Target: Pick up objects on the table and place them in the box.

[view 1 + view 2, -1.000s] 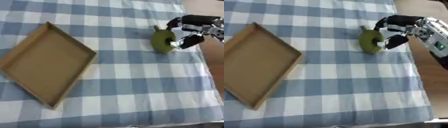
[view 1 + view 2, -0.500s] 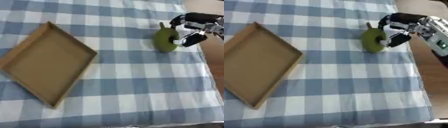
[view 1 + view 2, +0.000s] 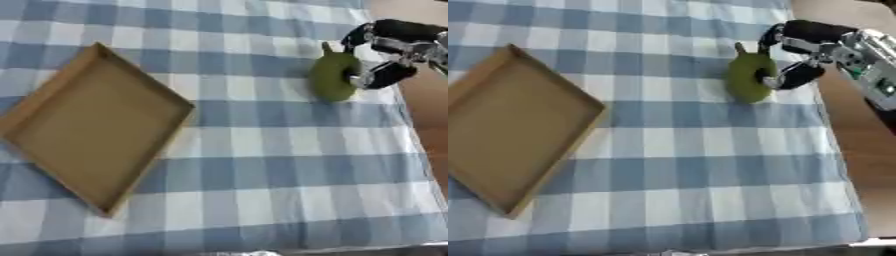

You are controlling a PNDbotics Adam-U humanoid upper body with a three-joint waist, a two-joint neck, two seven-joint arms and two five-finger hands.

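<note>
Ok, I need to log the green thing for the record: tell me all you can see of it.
The green object is olive, rounded and pear-like, with a small stem at its top. It looks smooth and matte. It is at the checked cloth's right edge, far from the box, with the right hand curled round its right side.

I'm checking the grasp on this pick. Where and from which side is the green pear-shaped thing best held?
Around its wide body, from the right. The green pear-shaped thing is tall and rounded with a thin stem on top, too slight to hold. The right hand already curls round its right side, and the box lies left, so that side stays free for carrying over.
</note>
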